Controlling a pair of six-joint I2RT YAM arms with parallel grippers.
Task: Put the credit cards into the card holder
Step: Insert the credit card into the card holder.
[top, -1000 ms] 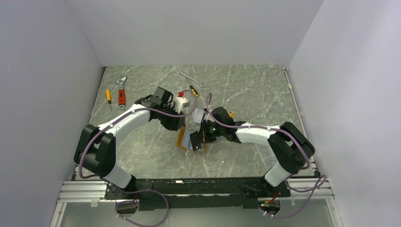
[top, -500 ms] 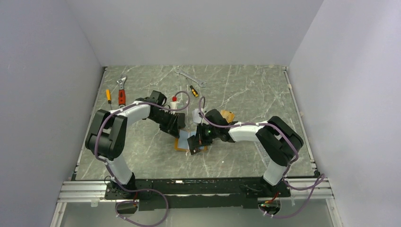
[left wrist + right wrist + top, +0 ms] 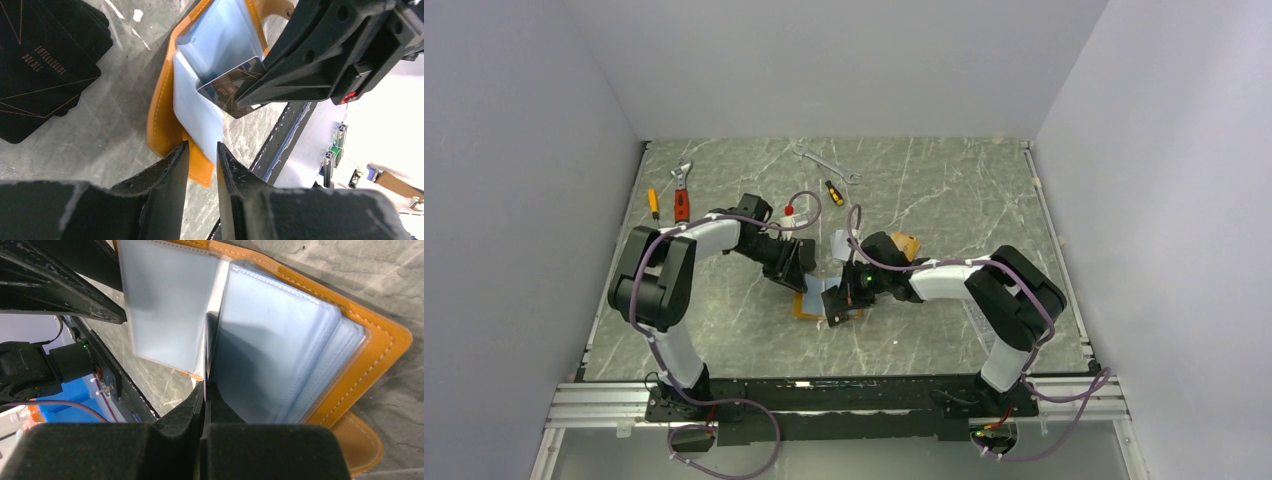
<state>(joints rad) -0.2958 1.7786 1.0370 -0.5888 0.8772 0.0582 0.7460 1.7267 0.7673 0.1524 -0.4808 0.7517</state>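
The orange leather-like booklet card holder [image 3: 165, 125] lies open on the grey marbled tabletop [image 3: 100, 130] between the two arms, its clear plastic pockets fanned upward. The right gripper [image 3: 245, 95] is clamped on a thin dark plastic credit card [image 3: 227, 85] with fine gold lines. It holds the card by one end, with the free corner still outside the mouth of a clear plastic pocket [image 3: 200, 107]. From the right wrist view the card shows only as a thin dark edge running between two of the clear leaves.

The left gripper [image 3: 202, 150] hangs low over the near edge of the holder. Its jaws are parted by a narrow gap, with nothing between them. Whether a fingertip touches the orange cover cannot be told from these views.

A stack of black cards [image 3: 45, 75] printed with gold lettering sits on the tabletop just beside the holder, waiting.

The step in hand looks like the insertion of this one card, and it seems only begun, since most of the card is outside the pocket. The next move likely calls for the right gripper to push along the card's length, parallel to the pocket, so it slides in rather than buckling the leaf. The left gripper is well placed to steady the holder. Otherwise the push may shove the light booklet across the tabletop.
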